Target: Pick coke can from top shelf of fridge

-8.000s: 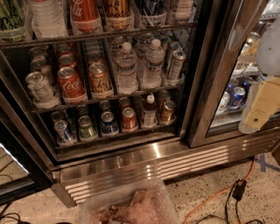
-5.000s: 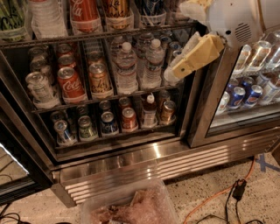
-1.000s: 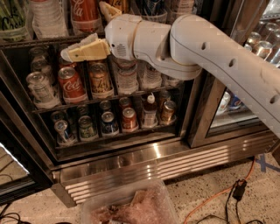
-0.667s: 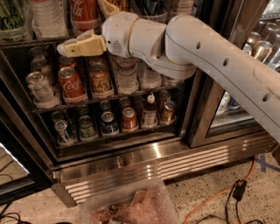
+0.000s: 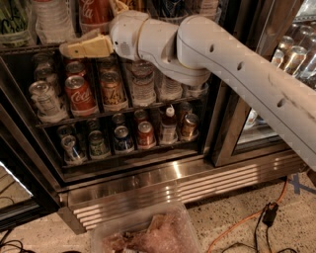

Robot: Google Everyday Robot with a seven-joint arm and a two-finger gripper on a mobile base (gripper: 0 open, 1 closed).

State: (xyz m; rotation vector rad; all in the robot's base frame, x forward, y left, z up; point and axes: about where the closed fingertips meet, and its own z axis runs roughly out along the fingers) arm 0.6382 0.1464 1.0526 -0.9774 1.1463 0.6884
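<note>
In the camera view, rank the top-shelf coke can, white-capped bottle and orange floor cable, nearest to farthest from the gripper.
The gripper sits at top shelf front.
1. coke can, just above.
2. white-capped bottle, lower right.
3. orange cable, floor, far right.

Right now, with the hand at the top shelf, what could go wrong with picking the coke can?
The hand sits low, at the front rail of the top shelf, below the coke can; it may catch the rail. The clear bottle beside the can could be knocked. The second red can, one shelf down, could be taken by mistake.
</note>
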